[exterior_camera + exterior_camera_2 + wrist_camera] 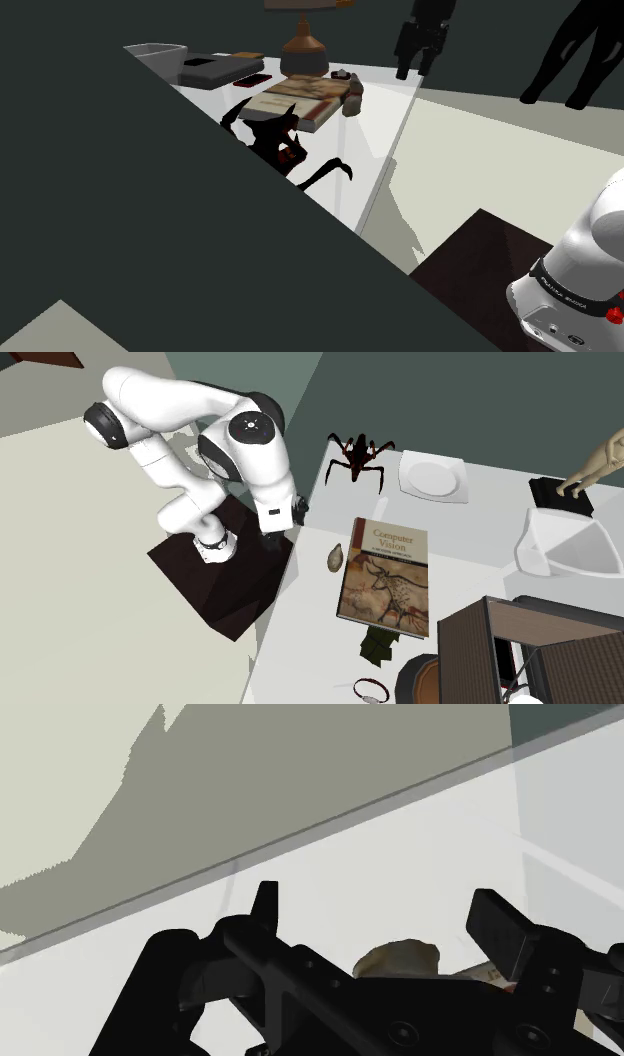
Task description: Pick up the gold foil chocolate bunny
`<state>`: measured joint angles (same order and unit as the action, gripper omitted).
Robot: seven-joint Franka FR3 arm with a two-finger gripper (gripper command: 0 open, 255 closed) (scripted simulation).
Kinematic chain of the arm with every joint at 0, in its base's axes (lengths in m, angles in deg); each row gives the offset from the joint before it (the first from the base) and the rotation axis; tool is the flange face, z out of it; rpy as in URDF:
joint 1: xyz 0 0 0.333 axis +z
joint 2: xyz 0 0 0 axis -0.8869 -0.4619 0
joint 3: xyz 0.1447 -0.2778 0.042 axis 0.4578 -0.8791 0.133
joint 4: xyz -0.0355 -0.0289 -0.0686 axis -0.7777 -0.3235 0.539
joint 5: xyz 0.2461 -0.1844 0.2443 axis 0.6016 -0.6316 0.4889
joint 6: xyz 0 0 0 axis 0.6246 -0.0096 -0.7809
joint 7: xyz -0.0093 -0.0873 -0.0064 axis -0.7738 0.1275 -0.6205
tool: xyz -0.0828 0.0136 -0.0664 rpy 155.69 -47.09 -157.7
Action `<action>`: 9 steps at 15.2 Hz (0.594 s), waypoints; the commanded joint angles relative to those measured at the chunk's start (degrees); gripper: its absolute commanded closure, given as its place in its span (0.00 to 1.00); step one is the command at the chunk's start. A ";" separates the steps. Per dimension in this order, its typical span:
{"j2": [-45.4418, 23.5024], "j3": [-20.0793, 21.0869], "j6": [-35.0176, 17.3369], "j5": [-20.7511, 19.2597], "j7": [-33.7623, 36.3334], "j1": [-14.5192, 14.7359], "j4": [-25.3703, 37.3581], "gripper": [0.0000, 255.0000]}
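Note:
The chocolate bunny [335,557] is a small pale beige lump lying on the white table [470,532], close to the near edge of a picture book [385,577]. In the shoulder view the bunny [352,98] rests against the book's [300,95] corner. My black gripper [297,512] hangs at the table's edge, a short way from the bunny and above it. Seen from the wrist, the gripper [383,919] is open. The bunny [400,959] shows beyond the gap between the fingers, which do not touch it.
A black spider-like figure [358,455] stands near the table edge beside a white plate [432,477]. A white bin [565,542], a wooden figurine [600,462] and a lamp base [305,45] sit farther along. A dark wall [120,220] blocks the shoulder view's left.

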<state>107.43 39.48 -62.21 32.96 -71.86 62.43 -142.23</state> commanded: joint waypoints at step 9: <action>-20.29 1.50 -1.40 5.59 8.30 0.40 19.76 0.00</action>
<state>88.51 40.89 -63.34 38.09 -64.21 62.77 -123.70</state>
